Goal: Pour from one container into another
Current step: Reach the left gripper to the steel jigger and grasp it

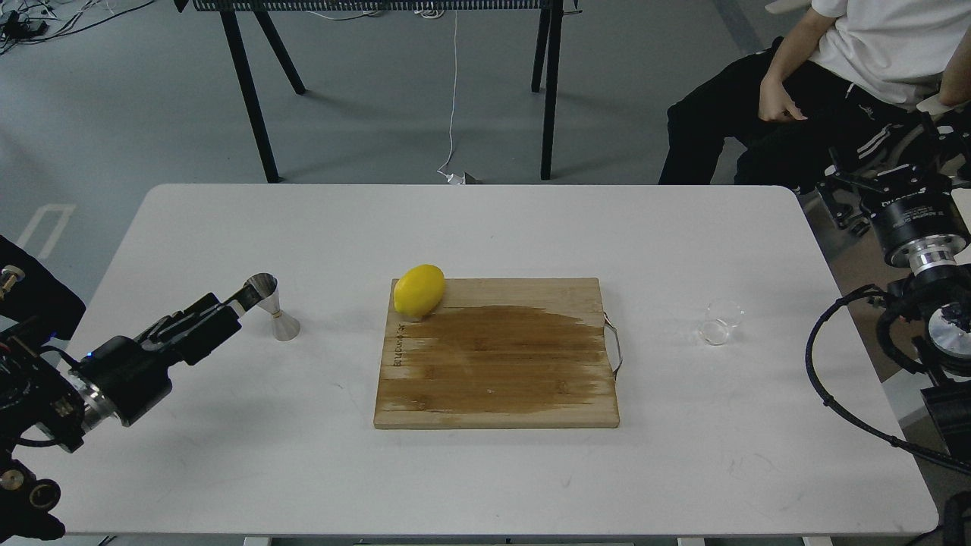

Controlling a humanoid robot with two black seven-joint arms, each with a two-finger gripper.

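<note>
The steel jigger (271, 307) stands upright on the white table (485, 227), left of the cutting board. My left gripper (230, 309) reaches in well above the table from the lower left, its dark fingertips just left of the jigger's upper cone; the fingers overlap side-on, so their gap does not show. The clear glass cup (719, 322) sits on the table to the right of the board, with nothing near it. My right gripper (887, 171) hangs beyond the table's right edge, far behind the cup, fingers spread and holding nothing.
A wooden cutting board (497, 356) with a wet stain lies mid-table, and a yellow lemon (419, 290) rests on its far left corner. A seated person (819, 83) is at the back right, close to my right arm. Black table legs (250, 91) stand behind.
</note>
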